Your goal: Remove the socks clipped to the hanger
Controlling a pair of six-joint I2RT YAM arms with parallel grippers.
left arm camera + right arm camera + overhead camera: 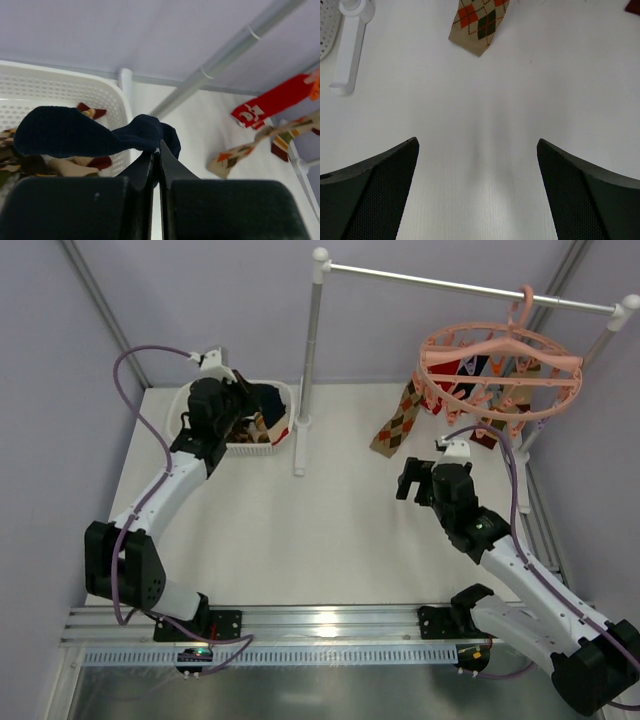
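Holding a navy sock over the basket

The left tool (159, 146) is pinched shut on a dark navy sock (75, 131) above the white basket (65, 87), where other socks lie. The right tool (477, 150) gapes wide and empty above the counter (485, 100). The pink hanger (470, 400) hangs from the rail (470, 285), with an argyle sock (396, 425) clipped to it.

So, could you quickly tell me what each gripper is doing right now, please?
Left gripper: closed on a dark navy sock, over the white basket.
Right gripper: open, holding nothing.
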